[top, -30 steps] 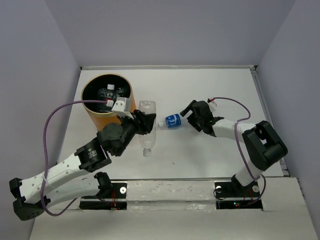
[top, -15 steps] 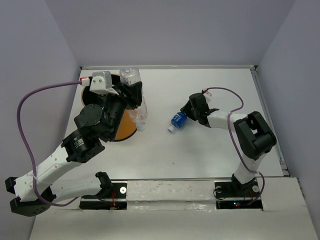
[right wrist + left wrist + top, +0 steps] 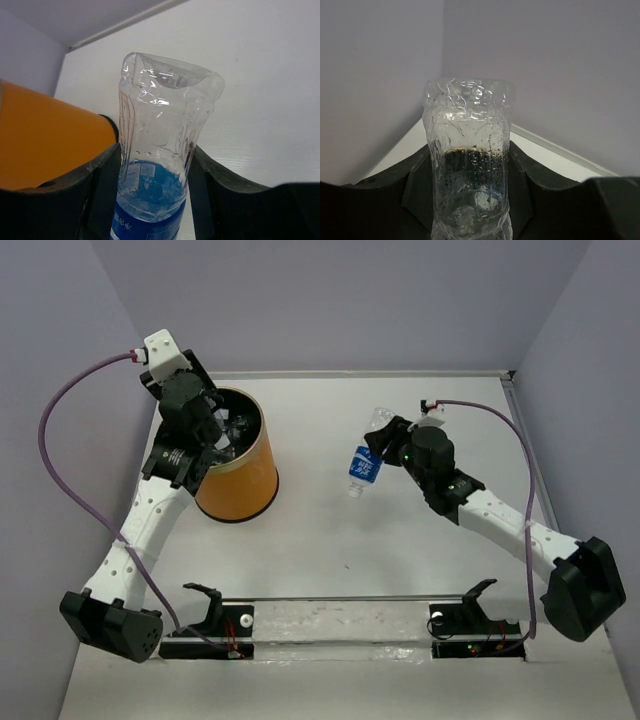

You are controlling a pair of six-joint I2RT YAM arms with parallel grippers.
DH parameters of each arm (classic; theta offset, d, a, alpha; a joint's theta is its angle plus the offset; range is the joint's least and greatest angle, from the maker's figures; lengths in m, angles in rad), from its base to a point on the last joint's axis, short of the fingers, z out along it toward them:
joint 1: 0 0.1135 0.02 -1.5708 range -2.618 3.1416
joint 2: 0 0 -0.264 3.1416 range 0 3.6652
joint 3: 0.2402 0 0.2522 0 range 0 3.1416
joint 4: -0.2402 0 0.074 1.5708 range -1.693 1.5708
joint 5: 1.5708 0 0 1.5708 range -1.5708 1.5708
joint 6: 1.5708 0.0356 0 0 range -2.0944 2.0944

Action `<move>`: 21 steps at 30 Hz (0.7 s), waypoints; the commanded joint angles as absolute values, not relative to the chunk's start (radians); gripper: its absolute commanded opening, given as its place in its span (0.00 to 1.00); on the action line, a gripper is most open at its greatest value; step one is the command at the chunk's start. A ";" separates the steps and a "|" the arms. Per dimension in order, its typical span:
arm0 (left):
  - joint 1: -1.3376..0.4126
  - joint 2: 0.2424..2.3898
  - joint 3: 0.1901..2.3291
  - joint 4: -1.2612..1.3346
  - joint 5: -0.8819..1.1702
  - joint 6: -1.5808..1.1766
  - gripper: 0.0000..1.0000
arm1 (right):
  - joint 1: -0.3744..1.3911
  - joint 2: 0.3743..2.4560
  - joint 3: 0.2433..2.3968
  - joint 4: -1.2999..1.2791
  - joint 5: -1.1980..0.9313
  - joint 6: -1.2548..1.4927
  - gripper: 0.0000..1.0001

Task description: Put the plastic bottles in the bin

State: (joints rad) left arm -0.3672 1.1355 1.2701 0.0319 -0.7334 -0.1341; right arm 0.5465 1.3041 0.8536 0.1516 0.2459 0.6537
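Note:
The orange bin [image 3: 240,480] stands at the back left of the table. My left gripper [image 3: 212,435] is over the bin's black mouth, shut on a clear crinkly bottle [image 3: 467,150] that fills the gap between its fingers [image 3: 522,175]. Other clear bottles glint inside the bin [image 3: 238,425]. My right gripper [image 3: 385,445] is shut on the blue-label bottle [image 3: 362,467] and holds it above the middle of the table, cap end down. In the right wrist view the blue-label bottle [image 3: 155,160] sits between the fingers [image 3: 97,185], with the bin's orange wall [image 3: 45,145] at left.
White table [image 3: 400,550] with grey walls behind and at both sides. A raised ridge [image 3: 515,420] runs along the right edge. The arm bases and a rail [image 3: 340,620] lie along the near edge. Purple cables loop from both wrists.
My left arm has carried the clear bottle through the air to over the bin's mouth. My right gripper has raised the blue-label bottle off the table and the arm has swung out.

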 commanded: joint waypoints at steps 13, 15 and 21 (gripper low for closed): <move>-0.281 1.152 1.013 0.696 -0.718 0.351 0.45 | 0.807 1.449 1.291 0.334 0.284 0.403 0.31; -0.279 1.138 0.950 0.742 -0.696 0.354 0.50 | 0.816 1.495 1.380 0.333 0.275 0.381 0.31; -0.279 1.066 0.930 0.637 -0.670 0.249 0.99 | 0.856 1.660 1.636 0.353 0.244 0.354 0.31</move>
State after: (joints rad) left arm -0.2802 1.1667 0.9058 0.5644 -0.6872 0.3092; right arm 0.8272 1.5955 1.4902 0.2787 0.2680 0.4019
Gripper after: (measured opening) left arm 0.946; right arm 0.559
